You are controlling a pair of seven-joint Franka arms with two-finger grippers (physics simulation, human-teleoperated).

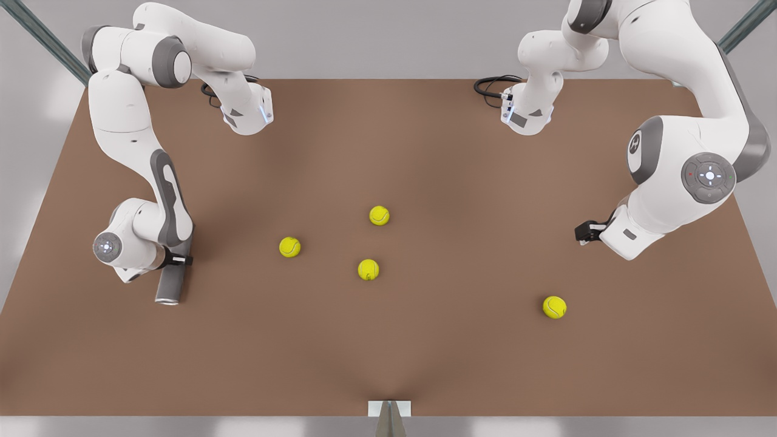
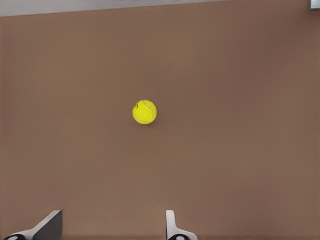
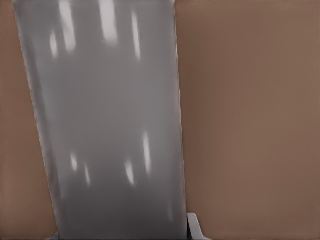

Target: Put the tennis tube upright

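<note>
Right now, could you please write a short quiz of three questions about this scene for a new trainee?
1. True or false: the tennis tube stands upright on the table.
2. How many tennis balls lie on the table? A) three B) four C) five
3. Fill in: the right gripper is at the ____.

Key
1. False. It lies on its side, silvery rim toward the camera in the front view.
2. B. One is nearest the tube, two are mid-table, and one lies below the open left gripper, which waits.
3. Tennis tube.
</note>
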